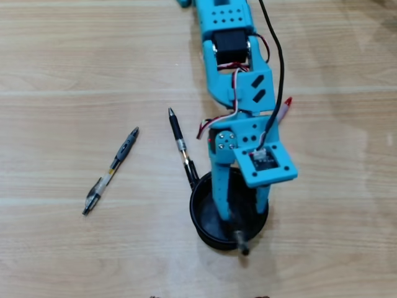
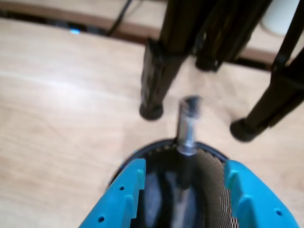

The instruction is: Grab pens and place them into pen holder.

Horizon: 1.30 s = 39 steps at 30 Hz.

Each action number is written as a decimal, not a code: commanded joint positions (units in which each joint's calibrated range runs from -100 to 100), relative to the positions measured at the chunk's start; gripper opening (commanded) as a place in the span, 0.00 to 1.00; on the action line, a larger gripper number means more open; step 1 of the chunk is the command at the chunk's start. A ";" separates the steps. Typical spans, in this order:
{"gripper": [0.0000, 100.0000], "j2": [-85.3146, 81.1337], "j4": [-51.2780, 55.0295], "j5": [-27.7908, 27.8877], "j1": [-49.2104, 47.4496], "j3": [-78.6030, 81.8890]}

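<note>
The black pen holder (image 1: pixel 198 214) (image 2: pixel 212 183) sits under my gripper (image 1: pixel 242 211) (image 2: pixel 185 168). My blue fingers (image 2: pixel 124 194) are open and straddle the cup's mouth. One pen (image 1: pixel 240 242) (image 2: pixel 188 126) stands inside, leaning on the rim with its silver end poking out, and neither finger touches it. A black pen (image 1: pixel 179 146) lies on the table with one end against the holder's left rim in the overhead view. A grey and black pen (image 1: pixel 112 170) lies further left. The red end of another pen (image 1: pixel 286 105) shows beside the arm; the rest of it is hidden.
The table is light wood. In the wrist view, black tripod legs (image 2: pixel 156 71) (image 2: pixel 266 107) stand on it just beyond the holder. A black cable (image 1: pixel 277 56) runs down along the arm.
</note>
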 commanded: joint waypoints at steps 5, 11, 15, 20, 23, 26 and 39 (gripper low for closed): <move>0.14 -10.14 11.24 0.16 3.11 -2.98; 0.13 -24.60 36.08 0.05 9.32 -1.17; 0.13 -32.63 53.70 0.16 17.63 1.36; 0.13 -29.08 63.33 -0.32 21.99 9.06; 0.14 -21.38 59.29 -0.32 21.74 9.15; 0.14 -12.76 52.67 0.16 21.18 3.63; 0.22 17.25 41.58 6.38 25.21 -24.35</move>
